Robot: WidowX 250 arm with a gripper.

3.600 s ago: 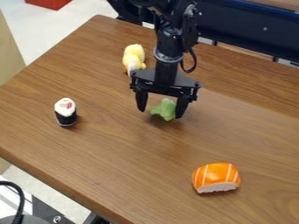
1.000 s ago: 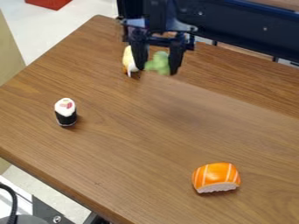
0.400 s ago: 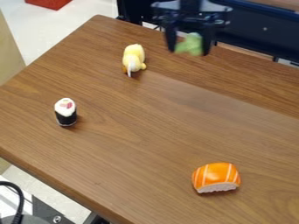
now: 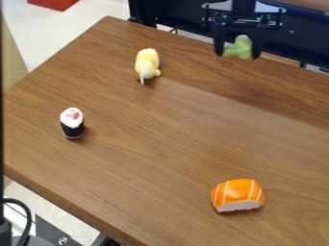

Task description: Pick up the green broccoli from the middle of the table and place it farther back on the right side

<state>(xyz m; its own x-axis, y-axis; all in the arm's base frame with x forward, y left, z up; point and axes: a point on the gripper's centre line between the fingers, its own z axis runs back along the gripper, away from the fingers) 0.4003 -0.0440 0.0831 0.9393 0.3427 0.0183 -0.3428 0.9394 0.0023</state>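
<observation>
One pincer pinching one green toy; one salmon sushi, one black-wrapped roll, one yellow plush.

Wood table w/ yellow soft toy nr far edge. Black-sided sushi roll w/ white top, upright, L side. Orange sushi piece w/ white stripes, btm R. Red box on pale floor, top L.

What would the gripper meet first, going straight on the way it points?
The gripper, holding a green toy, points down, probably at the table near its far edge; depth is unclear.
</observation>
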